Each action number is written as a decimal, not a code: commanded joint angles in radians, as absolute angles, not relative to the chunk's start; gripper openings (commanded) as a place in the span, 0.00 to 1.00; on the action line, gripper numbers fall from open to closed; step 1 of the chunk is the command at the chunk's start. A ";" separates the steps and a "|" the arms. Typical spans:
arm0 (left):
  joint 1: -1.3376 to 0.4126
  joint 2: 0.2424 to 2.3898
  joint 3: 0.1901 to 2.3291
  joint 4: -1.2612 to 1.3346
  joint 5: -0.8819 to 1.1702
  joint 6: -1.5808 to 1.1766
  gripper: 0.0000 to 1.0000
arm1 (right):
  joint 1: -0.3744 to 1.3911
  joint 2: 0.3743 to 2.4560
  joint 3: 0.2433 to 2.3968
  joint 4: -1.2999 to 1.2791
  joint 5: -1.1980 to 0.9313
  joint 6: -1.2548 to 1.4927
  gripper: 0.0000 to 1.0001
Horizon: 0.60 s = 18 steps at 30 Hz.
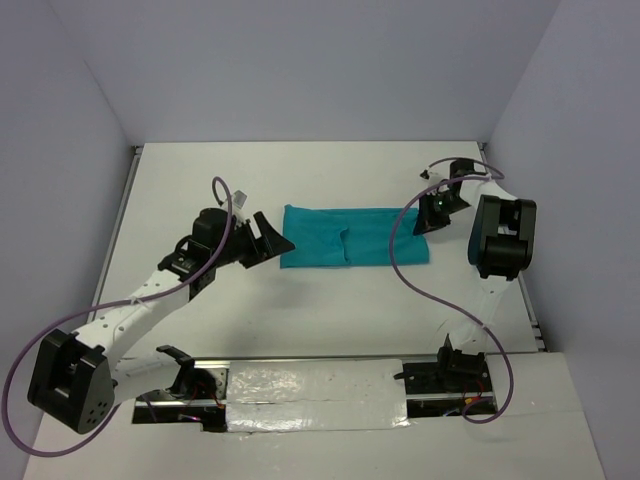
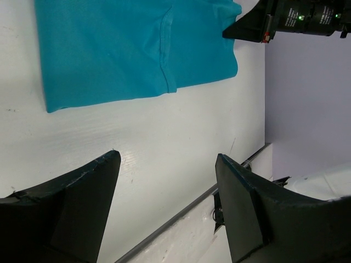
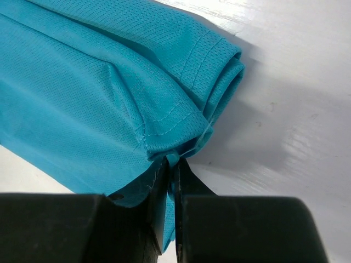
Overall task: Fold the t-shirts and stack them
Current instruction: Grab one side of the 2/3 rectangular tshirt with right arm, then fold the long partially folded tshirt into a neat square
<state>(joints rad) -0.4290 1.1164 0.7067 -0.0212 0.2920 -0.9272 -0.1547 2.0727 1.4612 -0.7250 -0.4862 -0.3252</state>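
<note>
My right fingers point(image 3: 168, 183) are pinching the hem at the right end of the teal t-shirt point(image 1: 340, 236), which lies folded mid-table point(image 1: 300, 310). My left fingers point(image 1: 272, 240) are spread, just off its left end. It's a thin bite: lift now and the layers could slip and unfold.

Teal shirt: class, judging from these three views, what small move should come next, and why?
Probably the right gripper should slide its pinched edge of the shirt slightly left along the table: it looks shut on that edge, the shirt lies flat as a long strip, and the left gripper hangs open, not touching it.
</note>
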 commanded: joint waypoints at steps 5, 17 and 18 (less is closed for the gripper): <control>-0.423 1.095 0.686 0.015 0.281 -0.936 0.83 | -0.164 2.007 1.436 -0.709 -0.659 -0.291 0.01; -0.382 1.198 0.752 -0.055 0.249 -0.833 0.83 | -0.138 1.885 1.537 -0.764 -0.802 -0.242 0.00; -0.370 1.207 0.759 -0.058 0.247 -0.818 0.83 | -0.130 1.884 1.542 -0.768 -0.808 -0.239 0.00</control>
<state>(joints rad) -0.3923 1.1774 0.7074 -0.0536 0.2615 -0.8772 -0.1524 1.9392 1.4982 -0.7322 -0.7467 -0.2543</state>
